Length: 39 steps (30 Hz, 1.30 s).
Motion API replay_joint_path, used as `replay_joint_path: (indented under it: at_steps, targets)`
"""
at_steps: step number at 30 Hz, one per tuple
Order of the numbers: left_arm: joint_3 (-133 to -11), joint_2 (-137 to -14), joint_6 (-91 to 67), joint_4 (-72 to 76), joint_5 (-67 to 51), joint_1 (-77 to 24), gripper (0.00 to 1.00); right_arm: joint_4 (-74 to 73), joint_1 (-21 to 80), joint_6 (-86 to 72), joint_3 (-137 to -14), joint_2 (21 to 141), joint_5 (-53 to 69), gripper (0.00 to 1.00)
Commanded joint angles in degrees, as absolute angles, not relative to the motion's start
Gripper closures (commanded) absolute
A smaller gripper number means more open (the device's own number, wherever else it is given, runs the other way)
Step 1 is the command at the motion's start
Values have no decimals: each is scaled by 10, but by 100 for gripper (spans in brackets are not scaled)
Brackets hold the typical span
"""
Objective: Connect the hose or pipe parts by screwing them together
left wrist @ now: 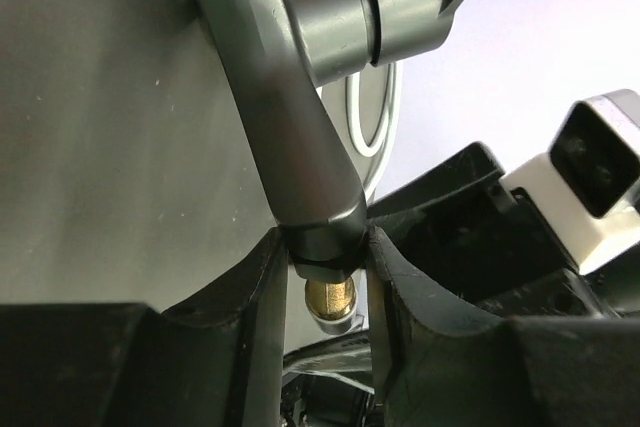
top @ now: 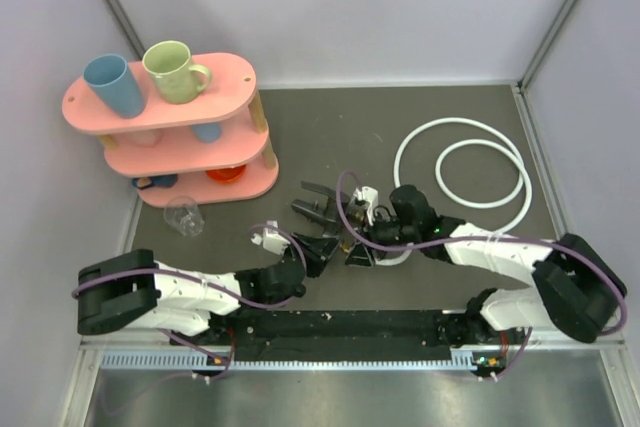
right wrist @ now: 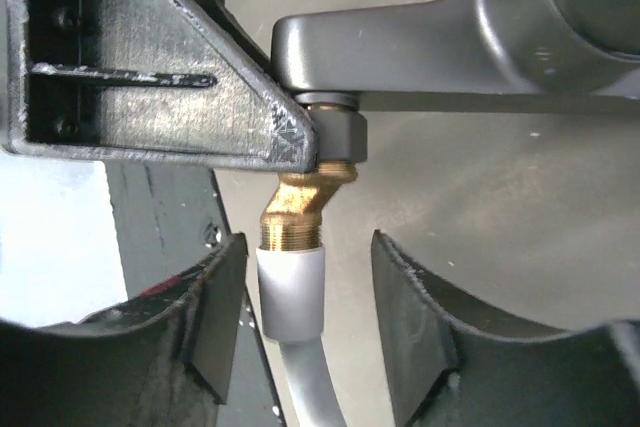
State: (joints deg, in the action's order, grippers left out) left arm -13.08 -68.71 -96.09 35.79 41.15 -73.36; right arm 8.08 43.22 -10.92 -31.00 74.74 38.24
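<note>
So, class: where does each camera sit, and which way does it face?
Top external: overhead, behind the arms, facing down on the table; both arms show.
Left wrist: looks along the left gripper, shut on the fitting.
Right wrist: looks along the open right gripper at the hose end.
Shared: both wrist views show the fitting.
</note>
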Motion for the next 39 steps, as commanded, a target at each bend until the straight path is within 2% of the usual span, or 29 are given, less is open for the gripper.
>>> replay_joint_path:
  at_steps: [1, 2, 3, 5, 12, 17, 20, 25, 28, 29, 31, 32, 35, 39]
  targets:
    - [-145, -668, -933, 344, 428, -737, 100, 49, 439, -75, -324, 653, 290, 44]
    - [-149, -666, -932, 339, 431, -737, 100, 41, 447, -64, -321, 633, 269, 41]
    - [-151, -664, -931, 327, 431, -737, 100, 27, 455, -35, -317, 616, 229, 34]
    - [-158, -657, -931, 315, 431, -737, 100, 25, 490, -3, -301, 572, 178, 30]
    - [-169, -651, -930, 296, 433, -737, 100, 1, 649, 109, -287, 503, -115, 30]
    - [-169, -645, -933, 292, 432, -737, 100, -59, 772, 146, -332, 577, -314, 30]
    - [-168, -639, -936, 287, 431, -737, 100, -69, 820, 160, -352, 644, -392, 29]
    - [-163, -632, -944, 285, 428, -737, 100, -61, 842, 156, -388, 747, -455, 32]
    - [-160, -629, -948, 286, 425, -737, 100, -33, 848, 158, -403, 793, -490, 41]
    - [-160, -627, -951, 282, 425, -737, 100, -20, 849, 158, -405, 800, -502, 52]
    - [-156, -624, -959, 274, 424, -737, 100, -9, 848, 156, -408, 808, -510, 68]
    - [-154, -623, -968, 273, 423, -737, 100, -5, 849, 156, -407, 808, -517, 82]
    - [-145, -623, -971, 286, 414, -737, 100, 15, 841, 150, -403, 800, -503, 100]
    - [-144, -635, -939, 320, 382, -737, 100, 46, 788, 136, -380, 756, -392, 100]
